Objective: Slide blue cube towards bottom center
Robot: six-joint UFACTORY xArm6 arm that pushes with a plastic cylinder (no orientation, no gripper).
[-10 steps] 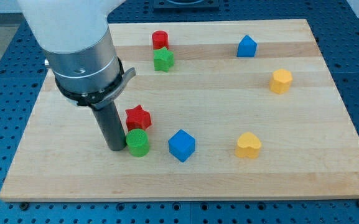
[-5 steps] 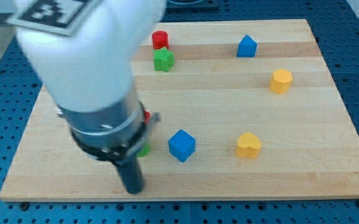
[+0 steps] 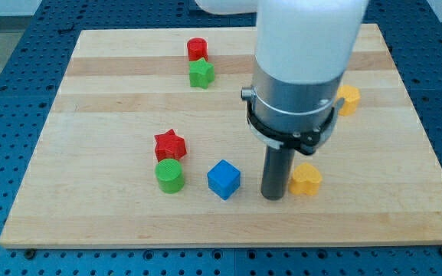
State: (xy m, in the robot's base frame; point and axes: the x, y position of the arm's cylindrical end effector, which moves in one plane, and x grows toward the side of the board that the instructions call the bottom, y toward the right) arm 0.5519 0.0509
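Note:
The blue cube (image 3: 224, 179) sits on the wooden board (image 3: 90, 100) in its lower middle. My tip (image 3: 273, 196) rests on the board a short way to the right of the blue cube, with a small gap between them. The tip stands just left of a yellow heart block (image 3: 308, 179), very close to it or touching. The arm's white and grey body rises above the rod and hides the board's upper right middle, including the spot where a second blue block stood earlier.
A green cylinder (image 3: 169, 175) stands left of the blue cube, with a red star (image 3: 170, 145) just above it. A red cylinder (image 3: 197, 49) and a green star-like block (image 3: 201, 73) sit near the top. A yellow block (image 3: 351, 100) shows at the right, partly hidden.
The arm swung from beside the green cylinder, down towards the bottom edge, then across to the right of the blue cube. No block has visibly moved.

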